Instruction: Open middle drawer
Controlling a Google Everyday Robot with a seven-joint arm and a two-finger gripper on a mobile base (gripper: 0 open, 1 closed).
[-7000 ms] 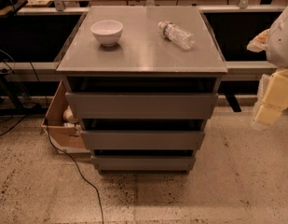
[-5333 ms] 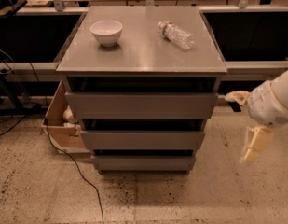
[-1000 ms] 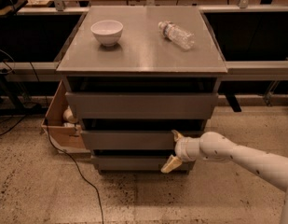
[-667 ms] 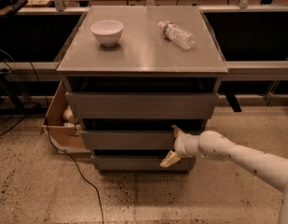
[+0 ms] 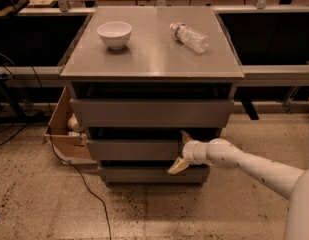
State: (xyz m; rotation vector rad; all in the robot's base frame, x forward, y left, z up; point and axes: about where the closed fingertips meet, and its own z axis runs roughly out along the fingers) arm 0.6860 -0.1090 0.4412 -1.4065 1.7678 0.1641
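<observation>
- My white arm (image 5: 254,169) reaches in from the lower right, low over the speckled floor (image 5: 204,214), toward the front of the grey cabinet.
- My pincer (image 5: 181,151) is at the right part of the middle drawer (image 5: 134,150), spread wide. One finger points up at the dark gap above the drawer's front and the other down at the gap below it, so the front lies between them. I cannot tell whether either finger touches it.
- The bottom drawer (image 5: 144,175) lies just under my lower finger, and the top drawer (image 5: 149,113) is above.
- A cardboard box (image 5: 64,134) sits on the floor at the cabinet's left, with a black cable (image 5: 84,184) trailing past it.
- On top of the cabinet (image 5: 154,59), a white bowl (image 5: 114,34) stands to the left and a clear water bottle (image 5: 189,37) lies on its side to the right, well apart.
</observation>
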